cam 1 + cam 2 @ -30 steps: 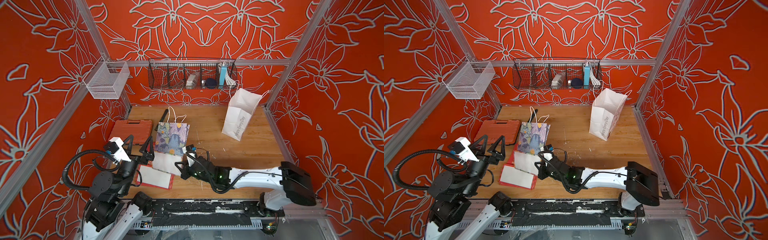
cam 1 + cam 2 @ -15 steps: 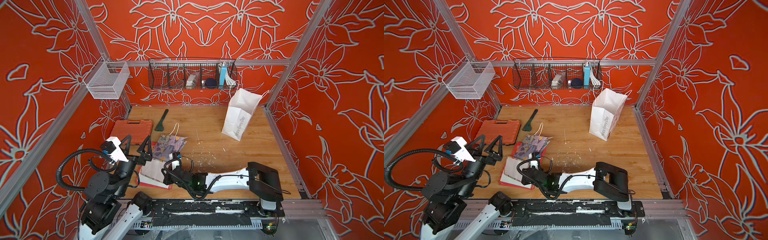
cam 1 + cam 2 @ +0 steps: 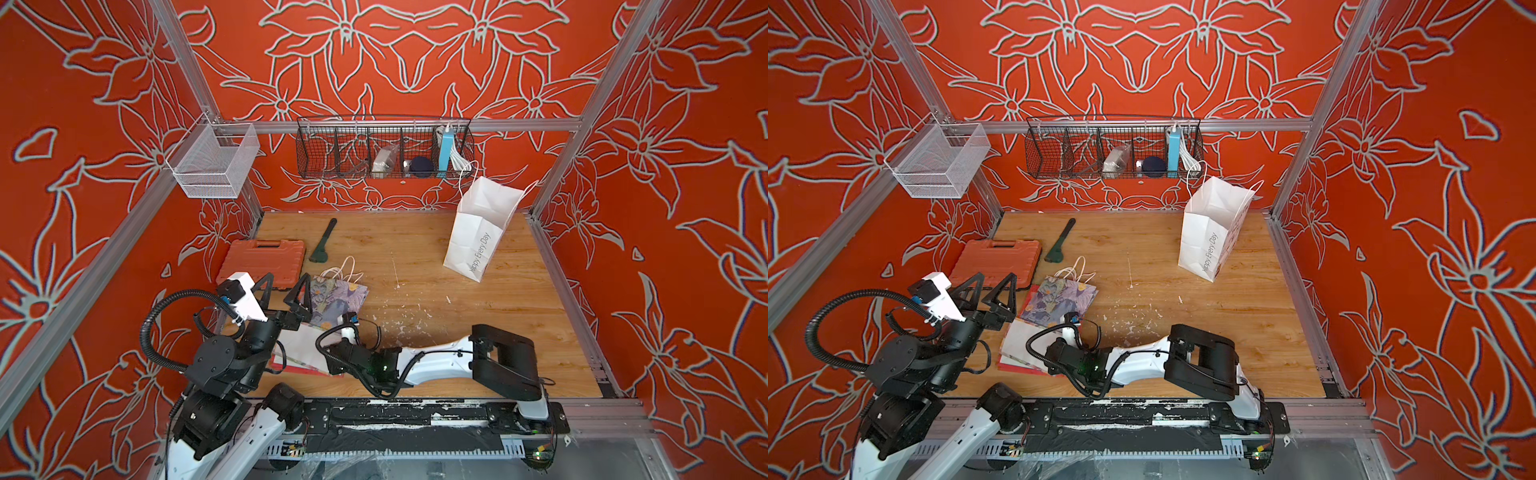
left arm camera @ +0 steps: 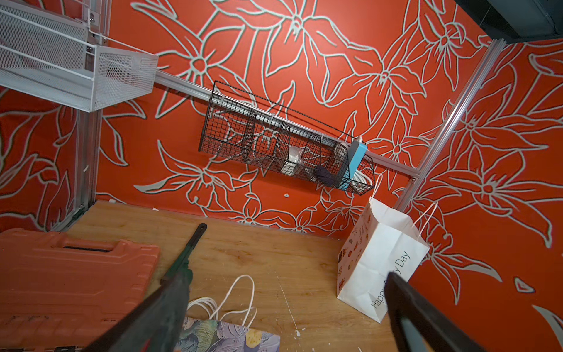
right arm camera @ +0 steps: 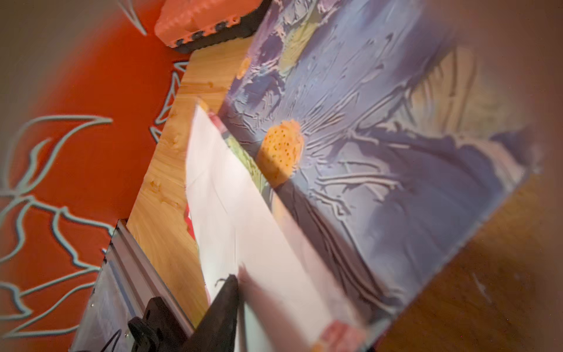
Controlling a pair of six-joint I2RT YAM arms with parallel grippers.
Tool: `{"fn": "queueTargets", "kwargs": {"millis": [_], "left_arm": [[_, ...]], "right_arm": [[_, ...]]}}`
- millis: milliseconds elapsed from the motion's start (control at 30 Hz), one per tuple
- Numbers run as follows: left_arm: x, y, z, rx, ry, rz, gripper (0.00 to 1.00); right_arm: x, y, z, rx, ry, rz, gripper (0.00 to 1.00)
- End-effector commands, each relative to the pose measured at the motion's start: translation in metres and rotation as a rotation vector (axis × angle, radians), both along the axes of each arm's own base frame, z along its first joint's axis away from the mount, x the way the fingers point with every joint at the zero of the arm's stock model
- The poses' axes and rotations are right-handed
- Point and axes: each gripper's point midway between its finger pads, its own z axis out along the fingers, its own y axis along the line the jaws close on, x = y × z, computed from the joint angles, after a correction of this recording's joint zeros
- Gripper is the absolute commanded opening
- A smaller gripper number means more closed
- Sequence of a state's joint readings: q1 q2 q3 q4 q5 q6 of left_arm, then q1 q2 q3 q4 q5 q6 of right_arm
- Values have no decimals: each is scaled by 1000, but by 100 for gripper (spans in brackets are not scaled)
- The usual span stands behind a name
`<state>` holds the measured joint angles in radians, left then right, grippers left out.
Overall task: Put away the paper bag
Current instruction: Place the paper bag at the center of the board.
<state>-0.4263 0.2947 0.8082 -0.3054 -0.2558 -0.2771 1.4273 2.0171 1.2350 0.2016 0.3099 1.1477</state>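
Observation:
A floral paper bag (image 3: 332,297) (image 3: 1061,301) lies flat at the front left, partly on a flat white and red bag (image 3: 301,347) (image 3: 1021,340); its white cord handles point to the back. My right gripper (image 3: 332,351) (image 5: 283,280) is low over the near edge of these bags. One dark finger (image 5: 227,301) stands off to the side beside the blurred white paper (image 5: 243,228); the other finger is hidden. My left gripper (image 3: 286,282) (image 4: 286,283) hangs open and empty above the floral bag's left edge (image 4: 225,335). A white paper bag (image 3: 478,232) (image 4: 374,259) stands open at the back right.
An orange tool case (image 3: 264,262) lies at the left and a dark green tool (image 3: 322,245) behind the floral bag. On the back wall hang a black wire basket (image 3: 384,147) with small items and on the left wall a white mesh basket (image 3: 212,160). White flecks dot the wooden floor.
The right arm swung towards the front left and brought the floral bag down from upright to flat on the white bag. Its jaws have come apart. The left gripper stayed open.

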Motion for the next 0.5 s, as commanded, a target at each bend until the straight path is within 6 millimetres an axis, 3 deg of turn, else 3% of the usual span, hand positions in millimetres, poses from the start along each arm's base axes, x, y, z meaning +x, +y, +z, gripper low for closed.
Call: {"fn": "queueTargets", "kwargs": {"millis": [0, 100, 233, 333, 467], "left_arm": [[3, -2, -2, -19, 3, -8, 99], [6, -5, -8, -24, 15, -17, 99], [13, -9, -19, -25, 42, -24, 99], [19, -15, -28, -23, 63, -37, 99], [29, -27, -41, -1, 101, -81, 99]], "right_arm": [[9, -15, -6, -100, -40, -57, 60], [17, -29, 7, -137, -107, -81, 71], [24, -52, 46, -154, -231, -70, 86], [23, -73, 75, -169, -337, 0, 88], [23, -126, 102, -282, -459, 94, 87]]}}
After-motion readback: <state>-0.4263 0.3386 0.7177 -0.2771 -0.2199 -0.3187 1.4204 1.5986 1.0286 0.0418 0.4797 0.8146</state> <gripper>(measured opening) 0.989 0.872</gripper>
